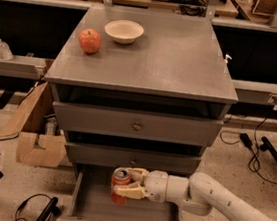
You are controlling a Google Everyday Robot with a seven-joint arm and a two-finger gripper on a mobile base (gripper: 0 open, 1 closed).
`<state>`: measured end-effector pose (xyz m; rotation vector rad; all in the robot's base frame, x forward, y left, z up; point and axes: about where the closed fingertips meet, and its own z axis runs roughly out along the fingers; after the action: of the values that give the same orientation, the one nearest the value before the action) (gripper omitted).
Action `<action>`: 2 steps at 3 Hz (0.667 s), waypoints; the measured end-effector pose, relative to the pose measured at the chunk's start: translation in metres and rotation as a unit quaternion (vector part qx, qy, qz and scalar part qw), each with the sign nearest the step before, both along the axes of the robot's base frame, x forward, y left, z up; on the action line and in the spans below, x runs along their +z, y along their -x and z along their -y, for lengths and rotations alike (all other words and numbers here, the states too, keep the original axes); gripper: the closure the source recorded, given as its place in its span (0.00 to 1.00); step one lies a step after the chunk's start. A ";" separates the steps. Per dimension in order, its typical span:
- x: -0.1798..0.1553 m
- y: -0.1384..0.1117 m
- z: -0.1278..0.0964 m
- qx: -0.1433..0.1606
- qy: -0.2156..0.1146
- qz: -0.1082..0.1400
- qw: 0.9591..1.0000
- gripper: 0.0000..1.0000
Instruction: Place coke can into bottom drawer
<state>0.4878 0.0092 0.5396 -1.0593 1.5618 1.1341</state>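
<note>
The coke can point(120, 185), red with a silver top, is upright in my gripper point(128, 183), whose pale fingers point(130, 192) are shut around its sides. It sits low inside the open bottom drawer point(84, 204), a wide grey tray pulled out at the foot of the cabinet, near the drawer's left middle. I cannot tell whether the can touches the drawer floor. My white arm point(227, 206) reaches in from the lower right.
The two upper drawers point(136, 126) are closed. A red apple point(89, 40) and a white bowl point(123, 30) stand on the cabinet top point(175, 56). A cardboard box point(35, 130) stands to the left; cables point(255, 147) lie on the floor at right.
</note>
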 end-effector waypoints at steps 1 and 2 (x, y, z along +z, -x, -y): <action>-0.036 -0.023 -0.030 0.016 -0.002 0.024 1.000 1.00; -0.093 -0.052 -0.065 0.037 -0.032 0.066 0.997 1.00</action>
<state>0.5394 0.0741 0.4465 -1.1342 1.3848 1.1326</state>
